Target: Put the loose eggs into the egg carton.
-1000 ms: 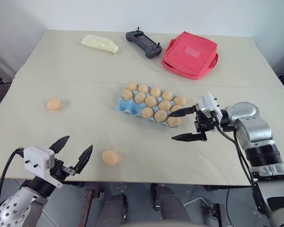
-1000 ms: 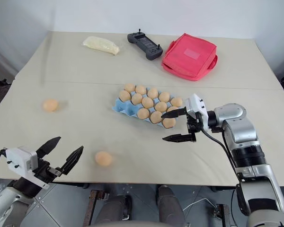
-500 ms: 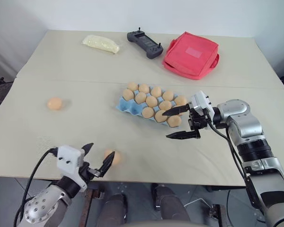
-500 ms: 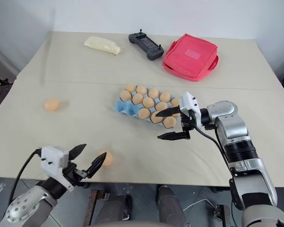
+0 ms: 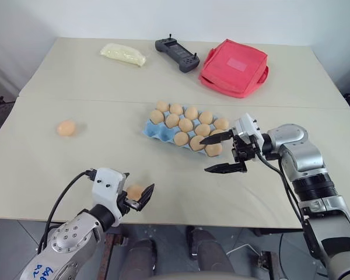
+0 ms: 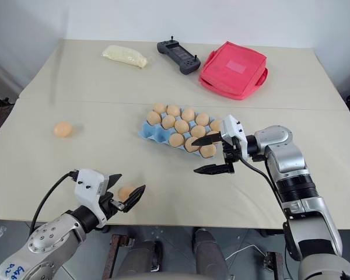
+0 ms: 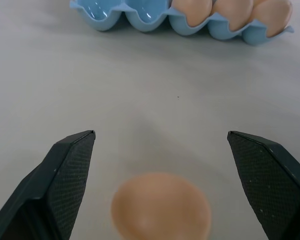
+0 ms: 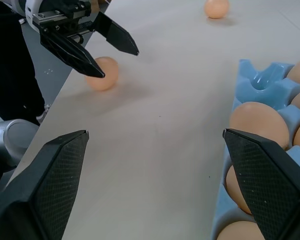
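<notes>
1. My left pincer is spread wide at the near tabletop edge, fingers either side of a loose egg, not touching it.
2. A second egg lies well to the left, with open room around it.
3. The egg carton runs diagonally, far-left to near-right, mostly full; its left-end cups are empty.
4. My right pincer hangs wide, holding nothing, beside the carton's near-right end.

Matt beige table; smooth matt eggs; glossy blue moulded carton; red cloth bag; textured black finger pads.
</notes>
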`<action>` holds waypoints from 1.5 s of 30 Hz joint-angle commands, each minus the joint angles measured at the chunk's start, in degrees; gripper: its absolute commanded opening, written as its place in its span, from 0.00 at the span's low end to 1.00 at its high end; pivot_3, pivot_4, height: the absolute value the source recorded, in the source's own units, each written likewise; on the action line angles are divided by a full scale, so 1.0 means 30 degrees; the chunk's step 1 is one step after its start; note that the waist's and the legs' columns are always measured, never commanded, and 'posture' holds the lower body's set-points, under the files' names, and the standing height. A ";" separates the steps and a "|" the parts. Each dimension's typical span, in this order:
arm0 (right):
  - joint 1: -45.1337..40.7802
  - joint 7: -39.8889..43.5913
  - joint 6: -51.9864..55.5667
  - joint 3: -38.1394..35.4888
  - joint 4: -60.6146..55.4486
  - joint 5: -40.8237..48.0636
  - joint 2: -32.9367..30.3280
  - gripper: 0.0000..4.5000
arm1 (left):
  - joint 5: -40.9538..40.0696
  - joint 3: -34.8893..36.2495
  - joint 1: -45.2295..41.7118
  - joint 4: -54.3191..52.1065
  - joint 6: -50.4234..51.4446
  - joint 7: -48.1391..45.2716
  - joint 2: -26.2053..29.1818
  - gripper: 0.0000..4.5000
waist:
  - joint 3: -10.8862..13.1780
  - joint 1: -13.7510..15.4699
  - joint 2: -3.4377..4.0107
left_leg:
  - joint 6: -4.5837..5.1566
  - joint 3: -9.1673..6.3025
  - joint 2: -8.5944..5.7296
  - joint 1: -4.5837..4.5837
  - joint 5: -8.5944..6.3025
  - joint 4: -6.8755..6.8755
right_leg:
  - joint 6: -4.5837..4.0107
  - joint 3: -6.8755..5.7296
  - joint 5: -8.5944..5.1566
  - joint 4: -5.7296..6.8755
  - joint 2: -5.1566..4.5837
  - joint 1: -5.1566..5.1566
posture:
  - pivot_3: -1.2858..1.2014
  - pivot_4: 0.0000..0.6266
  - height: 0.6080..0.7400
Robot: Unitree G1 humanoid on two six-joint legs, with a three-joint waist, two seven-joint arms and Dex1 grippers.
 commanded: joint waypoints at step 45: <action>0.3502 -0.2797 0.1546 -0.3024 -0.5067 0.1354 -0.1553 1.00 | 0.5811 -0.4451 -1.1483 1.2770 -0.7879 -0.2629 -0.2386 0.53 | -0.0004 0.0436 0.0007 | -0.0001 0.0020 -0.0024 0.0005 0.0001 0.0087 | 0.0054 -0.0012 0.0040 0.0040 0.0003 0.0029 | 0.52 0.24 1.00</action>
